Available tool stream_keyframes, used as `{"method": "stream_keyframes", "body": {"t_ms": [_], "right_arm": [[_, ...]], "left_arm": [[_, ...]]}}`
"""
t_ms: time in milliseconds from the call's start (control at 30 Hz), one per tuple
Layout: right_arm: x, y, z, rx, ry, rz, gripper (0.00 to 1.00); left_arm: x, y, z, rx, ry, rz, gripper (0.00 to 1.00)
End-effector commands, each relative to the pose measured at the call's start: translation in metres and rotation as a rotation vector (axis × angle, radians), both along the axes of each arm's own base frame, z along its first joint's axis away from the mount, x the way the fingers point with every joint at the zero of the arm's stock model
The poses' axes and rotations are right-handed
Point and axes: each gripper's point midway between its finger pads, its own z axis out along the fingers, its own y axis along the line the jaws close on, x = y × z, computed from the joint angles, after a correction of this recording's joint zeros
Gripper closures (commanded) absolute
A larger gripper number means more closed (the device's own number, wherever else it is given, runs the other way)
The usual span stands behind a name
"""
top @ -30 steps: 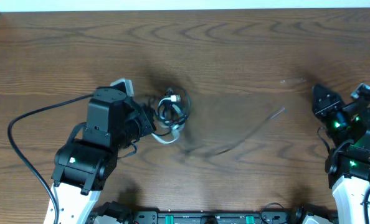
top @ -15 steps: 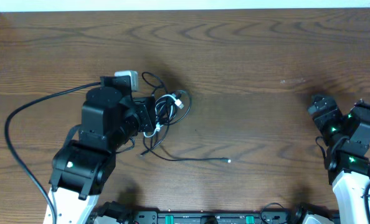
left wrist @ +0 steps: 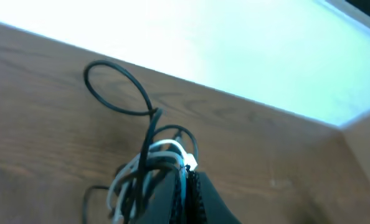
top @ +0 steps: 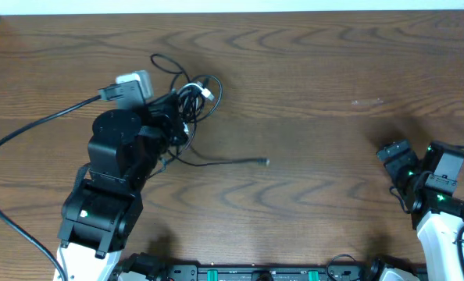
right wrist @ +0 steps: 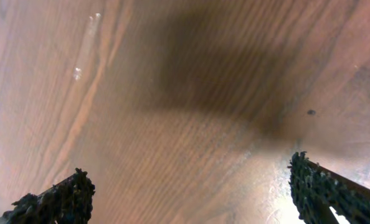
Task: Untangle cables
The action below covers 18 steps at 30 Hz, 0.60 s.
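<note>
The cables (top: 194, 95) form a tangle of thin black cords and a short white one at the back left of the table. My left gripper (top: 179, 113) is shut on the tangle. One black loop (top: 163, 65) sticks out beyond it. A single black strand trails right to a small plug end (top: 265, 161) lying on the wood. The left wrist view shows my gripper (left wrist: 188, 180) with jaws pressed together on the white and black cords (left wrist: 141, 171), and the loop (left wrist: 116, 87) ahead. My right gripper (top: 396, 160) stands open at the front right, far from the cables. Its fingers (right wrist: 60, 199) hold nothing.
The left arm's thick black cable (top: 29, 136) curves over the table's left side. The table's back edge (top: 232, 9) meets a white surface. Bare wood (right wrist: 185, 112) lies under the right gripper.
My left gripper has carried the tangle away and to the left, dragging the trailing strand's plug end leftward. The right gripper has opened, let the strand go and pulled back toward the front.
</note>
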Motion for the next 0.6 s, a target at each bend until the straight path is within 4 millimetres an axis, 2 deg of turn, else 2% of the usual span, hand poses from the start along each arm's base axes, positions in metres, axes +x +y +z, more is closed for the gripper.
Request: {"method": "stream_keyframes", "body": {"t_ms": [0,133,200,300,433,500,567], "right_arm": [[-0.001,-0.007,0.002,-0.017,0.004,-0.018,0.01],[-0.001,-0.007,0.001,-0.016,0.007,-0.018,0.01],[-0.001,-0.007,0.001,-0.016,0.007,-0.018,0.01],[-0.001,-0.007,0.001,-0.016,0.007,-0.018,0.01],[-0.001,-0.007,0.001,-0.016,0.007,-0.018,0.01],[-0.001,-0.007,0.001,-0.016,0.007,-0.018,0.01],[-0.001,-0.007,0.001,-0.016,0.007,-0.018,0.01]], "left_arm": [[0.005,0.035,0.013,-0.058,-0.038,0.233,0.93],[0.006,0.061,0.013,-0.076,-0.051,0.401,0.92],[0.008,0.065,0.010,-0.062,-0.046,0.429,0.93],[0.017,0.063,0.004,-0.062,-0.035,0.434,0.92],[0.022,0.055,-0.014,-0.034,0.026,0.414,0.92],[0.023,0.052,-0.014,-0.037,0.027,0.401,0.93],[0.023,0.051,-0.003,-0.059,-0.008,0.393,0.93]]}}
